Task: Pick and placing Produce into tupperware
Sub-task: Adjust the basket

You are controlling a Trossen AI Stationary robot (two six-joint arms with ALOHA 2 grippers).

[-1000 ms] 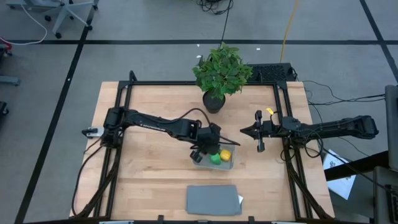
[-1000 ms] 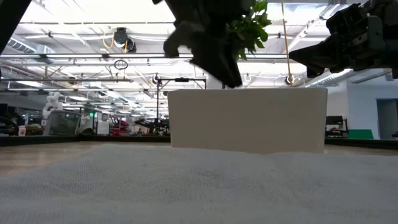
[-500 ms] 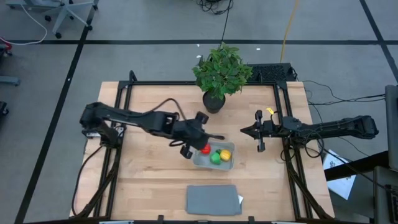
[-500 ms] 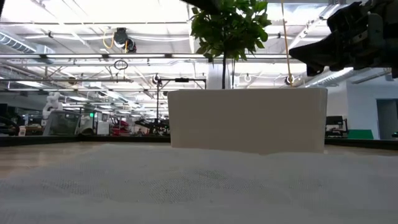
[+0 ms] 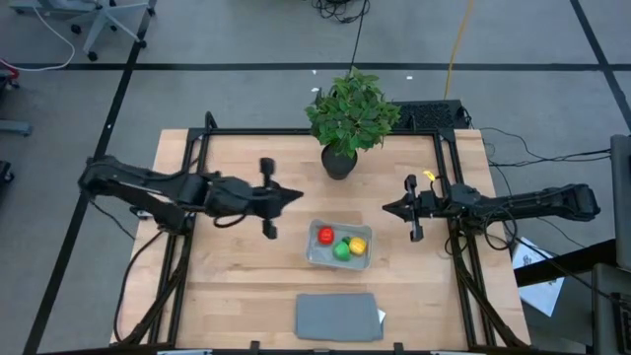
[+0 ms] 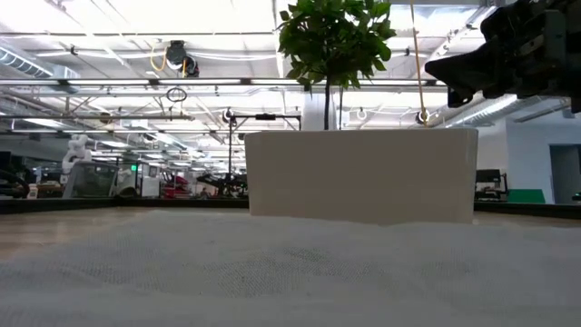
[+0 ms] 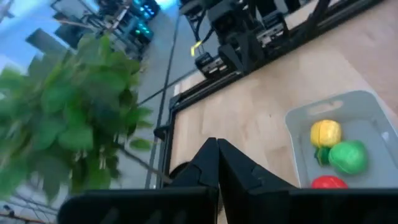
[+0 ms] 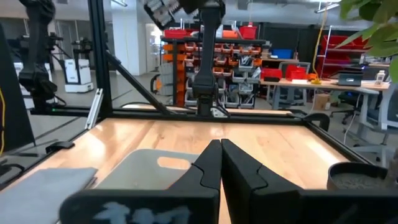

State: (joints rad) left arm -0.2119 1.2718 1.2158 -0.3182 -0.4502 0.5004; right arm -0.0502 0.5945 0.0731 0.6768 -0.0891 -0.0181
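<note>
Since a second ago my left gripper point(image 5: 292, 196) has pulled back from over the tupperware point(image 5: 315, 254) toward my left side and now hangs clear, fingers pressed together and empty. All three produce pieces lie inside the container: the red one point(image 5: 325, 235), the green one point(image 5: 342, 249) and the yellow one point(image 5: 359, 243), close together. My right gripper point(image 5: 389, 208) waits just beside the container's right side, also closed on nothing. Judging from this, the placing looks done; the risk now is either arm swinging low and clipping the light container's rim, sliding it or tipping a piece out. Behind stands the potted plant point(image 5: 350, 113), in front the grey mat point(image 5: 338, 317); open table point(image 5: 227, 266) lies left.
</note>
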